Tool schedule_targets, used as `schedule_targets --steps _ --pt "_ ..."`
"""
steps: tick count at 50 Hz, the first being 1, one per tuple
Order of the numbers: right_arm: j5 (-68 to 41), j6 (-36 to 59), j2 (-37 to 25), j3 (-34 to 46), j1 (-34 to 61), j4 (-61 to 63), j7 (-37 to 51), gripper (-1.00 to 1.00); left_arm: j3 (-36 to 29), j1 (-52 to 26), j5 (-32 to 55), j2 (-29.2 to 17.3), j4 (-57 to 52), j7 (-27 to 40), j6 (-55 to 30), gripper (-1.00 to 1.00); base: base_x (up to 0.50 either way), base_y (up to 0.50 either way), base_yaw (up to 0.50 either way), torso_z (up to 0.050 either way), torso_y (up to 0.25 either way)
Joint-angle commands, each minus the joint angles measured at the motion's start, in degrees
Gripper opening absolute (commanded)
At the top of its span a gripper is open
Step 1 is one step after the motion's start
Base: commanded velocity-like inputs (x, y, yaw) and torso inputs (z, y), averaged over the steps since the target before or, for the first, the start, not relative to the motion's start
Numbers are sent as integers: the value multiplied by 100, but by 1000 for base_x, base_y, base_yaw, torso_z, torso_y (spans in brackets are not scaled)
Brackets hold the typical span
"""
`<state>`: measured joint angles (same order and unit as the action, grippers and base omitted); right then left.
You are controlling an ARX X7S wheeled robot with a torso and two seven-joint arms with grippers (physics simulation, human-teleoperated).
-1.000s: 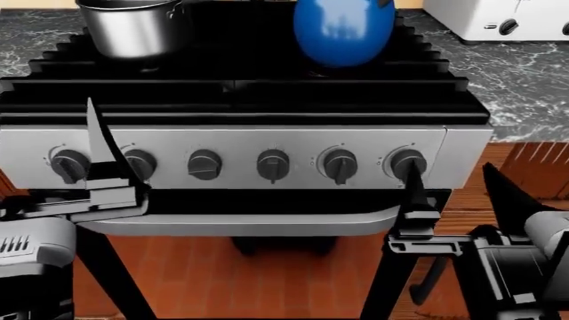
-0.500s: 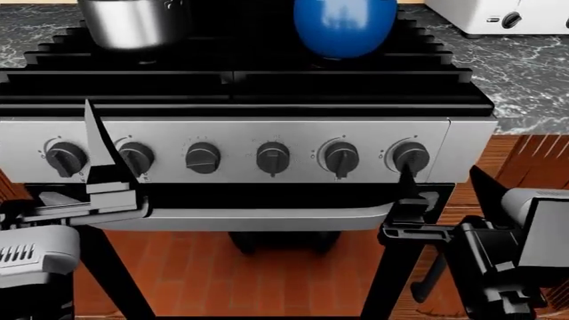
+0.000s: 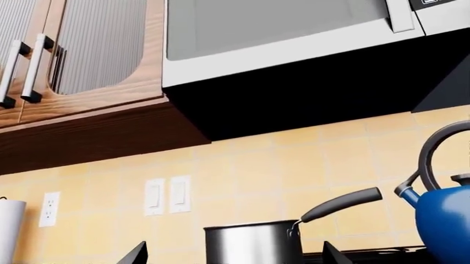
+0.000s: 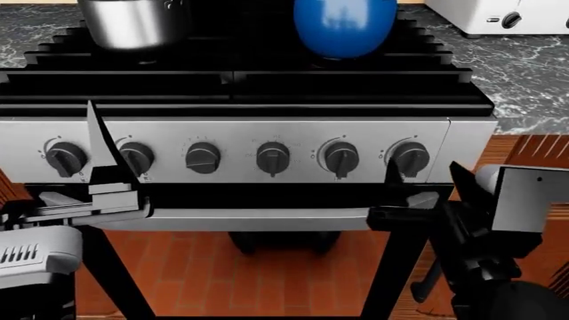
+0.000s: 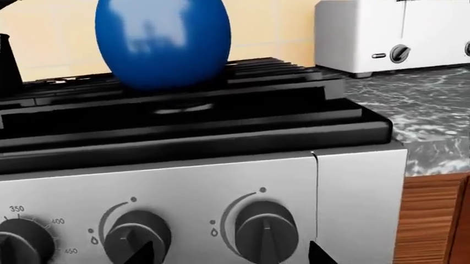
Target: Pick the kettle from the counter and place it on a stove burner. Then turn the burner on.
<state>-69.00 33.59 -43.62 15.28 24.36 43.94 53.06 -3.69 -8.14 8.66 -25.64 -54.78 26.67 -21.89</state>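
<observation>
The blue kettle (image 4: pixel 345 27) stands on the black grates at the stove's back right; it also shows in the right wrist view (image 5: pixel 163 41) and the left wrist view (image 3: pixel 444 220). A silvery stove burner (image 5: pixel 180 108) shows under it. My right gripper (image 4: pixel 427 179) is open just in front of the rightmost knob (image 4: pixel 411 159), which lies between its fingertips in the right wrist view (image 5: pixel 266 231). My left gripper (image 3: pixel 233 258) is open and empty, held upright before the left knobs (image 4: pixel 136 159). The counter (image 4: pixel 524 73) is right of the stove.
A steel saucepan (image 4: pixel 133 23) sits on the back left grates. Several black knobs line the steel front panel (image 4: pixel 240 137). A white toaster (image 4: pixel 498 15) stands on the counter at the back right. The oven handle (image 4: pixel 258 220) runs below the knobs.
My right arm has rolled and shifted; the finger that stood in front of the rightmost knob now sits to its left. The kettle and left gripper have not moved.
</observation>
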Motion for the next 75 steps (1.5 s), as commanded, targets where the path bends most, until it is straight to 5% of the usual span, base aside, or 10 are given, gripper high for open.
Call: schedule_targets --steps 1,75 --pt "-13 549 34 352 437 -238 355 100 22 -8 85 -21 11 -1 -19 100 0 0 0 0 0" --pt "468 704 444 819 1107 -1739 -233 100 -61 -74 235 -136 95 105 -26 100 0 0 0 0 0"
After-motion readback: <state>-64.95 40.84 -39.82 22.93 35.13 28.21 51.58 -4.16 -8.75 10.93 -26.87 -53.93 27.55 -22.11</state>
